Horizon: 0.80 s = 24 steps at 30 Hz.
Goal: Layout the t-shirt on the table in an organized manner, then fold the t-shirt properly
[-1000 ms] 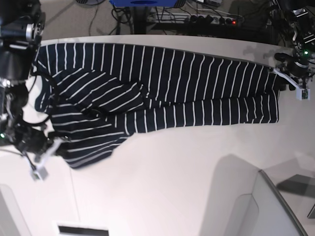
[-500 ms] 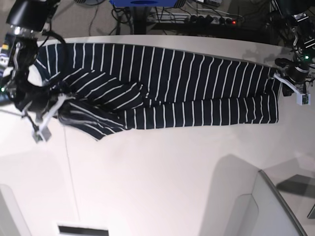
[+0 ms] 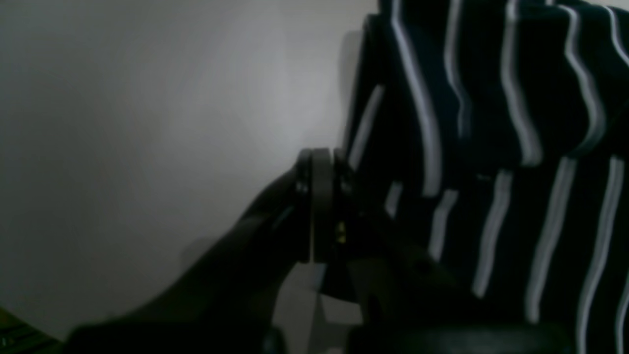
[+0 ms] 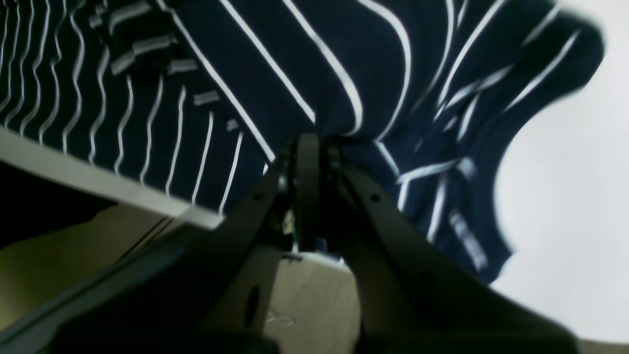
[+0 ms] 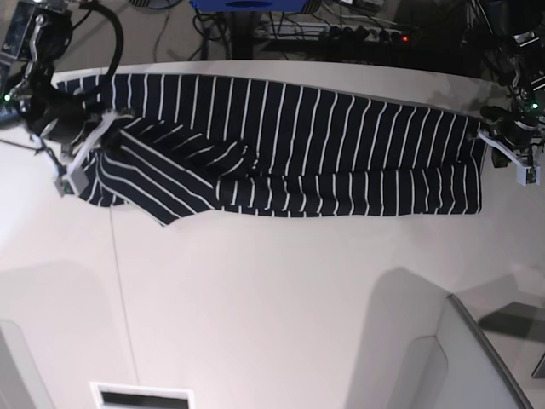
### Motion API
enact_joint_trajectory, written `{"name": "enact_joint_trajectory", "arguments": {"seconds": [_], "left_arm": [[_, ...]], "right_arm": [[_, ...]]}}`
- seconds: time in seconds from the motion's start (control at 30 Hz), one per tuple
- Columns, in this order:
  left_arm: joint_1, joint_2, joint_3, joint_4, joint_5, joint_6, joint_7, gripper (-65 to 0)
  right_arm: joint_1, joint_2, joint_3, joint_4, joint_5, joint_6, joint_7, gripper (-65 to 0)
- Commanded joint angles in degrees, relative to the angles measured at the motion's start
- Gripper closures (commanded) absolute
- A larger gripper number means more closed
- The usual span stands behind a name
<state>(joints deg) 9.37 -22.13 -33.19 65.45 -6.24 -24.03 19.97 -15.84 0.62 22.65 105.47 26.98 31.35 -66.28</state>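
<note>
striped t-shirt (image 5: pixel 298 145) stretched between both arms, right end effector (image 4: pixel 307 147) pinching its fabric

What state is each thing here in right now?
T-shirt: spread lengthwise, one end bunched and folded over.
Right gripper: shut on the t-shirt's bunched end.
Left gripper: shut at the t-shirt's other edge.
Table: white, carrying the t-shirt.

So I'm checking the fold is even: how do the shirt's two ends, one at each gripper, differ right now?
At the right gripper the t-shirt is bunched, with a flap lying slantwise over the body; at the left gripper it lies flat, with a straight edge. Stripes run diagonally at the right gripper's end, parallel at the left gripper's. Both grippers are shut, the right on fabric; the left's grip is unclear.
</note>
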Motion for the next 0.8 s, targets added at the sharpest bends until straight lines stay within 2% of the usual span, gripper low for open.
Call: {"name": "enact_joint_trajectory", "arguments": {"seconds": [0.0, 0.37, 0.53, 0.67, 0.77], "left_arm": [[-0.35, -1.65, -0.44, 0.44, -0.49, 0.25, -1.02, 0.0], [-0.44, -2.18, -0.44, 0.44, -0.49, 0.25, -1.2, 0.0], [-0.44, -2.44, -0.44, 0.35, -0.49, 0.25, -1.28, 0.0], [-0.44, -2.44, -0.35, 0.44, -0.49, 0.25, -1.28, 0.0], [-0.44, -2.44, 1.5, 0.44, -0.49, 0.25, -1.28, 0.0]], "right_arm": [[-0.12, 0.21, -0.11, 1.39, 1.11, 0.25, 0.65, 0.0], [-1.62, -1.55, -0.19, -1.43, 0.84, 0.43, 1.36, 0.0], [-1.53, -1.55, -1.16, -6.7, 0.84, 0.6, 5.23, 0.0], [-0.38, -1.37, -5.2, -5.21, 0.84, 0.34, 6.11, 0.0], [1.29, -1.46, -5.82, -1.25, 0.84, 0.16, 5.75, 0.0]]}}
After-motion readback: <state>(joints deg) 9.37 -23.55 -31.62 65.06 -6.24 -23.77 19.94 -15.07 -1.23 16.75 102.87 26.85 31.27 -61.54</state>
